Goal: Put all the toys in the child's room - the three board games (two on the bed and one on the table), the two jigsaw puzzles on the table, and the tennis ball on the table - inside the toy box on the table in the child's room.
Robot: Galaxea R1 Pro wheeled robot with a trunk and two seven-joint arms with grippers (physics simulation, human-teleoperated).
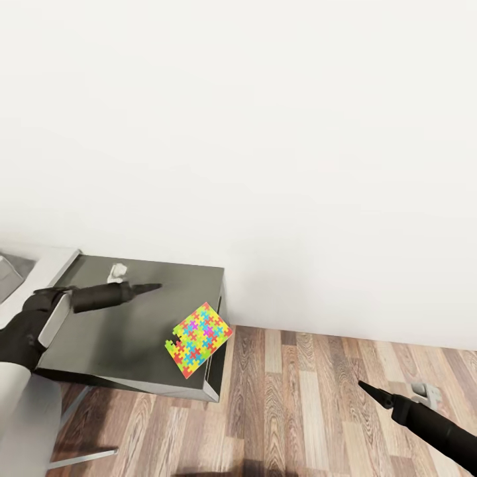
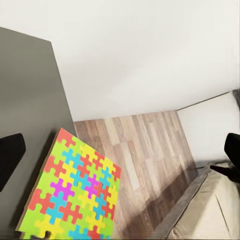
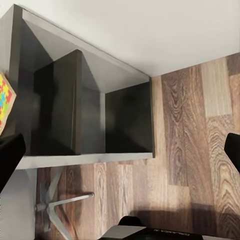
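Note:
One jigsaw puzzle [image 1: 199, 338], a thin card of yellow, pink, blue and green pieces, lies on the dark grey cabinet top [image 1: 126, 318] of the table, one corner hanging over the right edge. The left wrist view sees the jigsaw puzzle [image 2: 75, 192] close up. My left gripper [image 1: 156, 287] hovers over the cabinet top, left of and behind the puzzle, open, its fingers [image 2: 10, 160] wide apart and empty. Over the wooden floor to the right, my right gripper [image 1: 363, 384] is open and empty. A grey sloping corner at the far left may be the toy box [image 1: 8, 268]. Board games and tennis ball are out of view.
The small white object [image 1: 118, 270] above the cabinet top is my left arm's wrist camera. The pale desk top [image 1: 56, 262] joins on the left. The cabinet's open dark compartments [image 3: 90, 115] face the floor side, a chair base [image 3: 60, 205] below. The bed [image 2: 210, 210] is across the floor.

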